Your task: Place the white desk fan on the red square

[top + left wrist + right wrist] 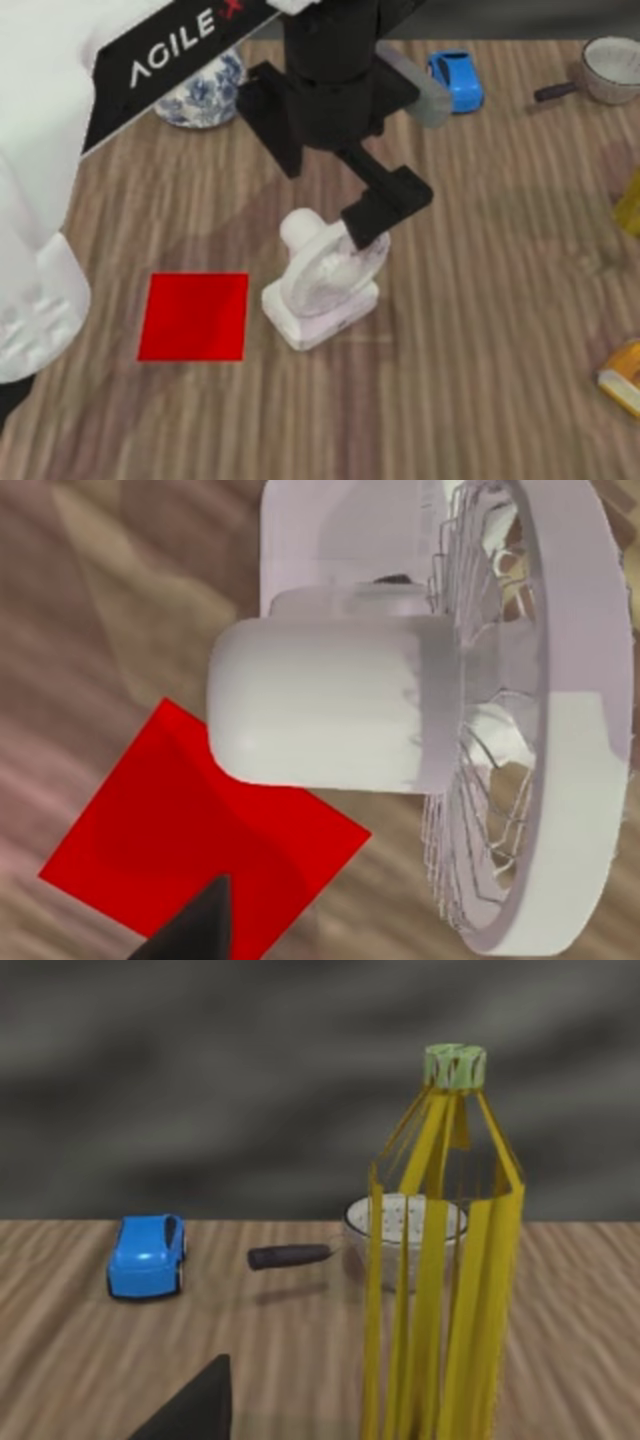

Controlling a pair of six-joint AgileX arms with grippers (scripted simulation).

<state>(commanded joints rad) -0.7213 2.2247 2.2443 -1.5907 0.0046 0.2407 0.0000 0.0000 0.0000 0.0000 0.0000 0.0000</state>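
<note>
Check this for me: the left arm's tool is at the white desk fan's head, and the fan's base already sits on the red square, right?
Not quite. The left arm's tool is at the white desk fan's head, but the base stands on bare wood just right of the red square, not on it. The top view shows this. The right arm is out of the top view.

The top camera is looking down at a slant on the wooden table point(480, 300), taking in its far edge and most of the left arm. The left wrist camera is sitting very close to the white desk fan point(400, 710), facing down at it, with the red square point(190, 850) just beyond; the top view is sharing both, the fan point(322, 285) and the square point(195, 316). The right wrist camera is riding low, looking level across the table toward its far edge, sharing the blue toy car point(148, 1255) point(456, 80) and the small saucepan point(400, 1225) point(605, 70) with the top view.
</note>
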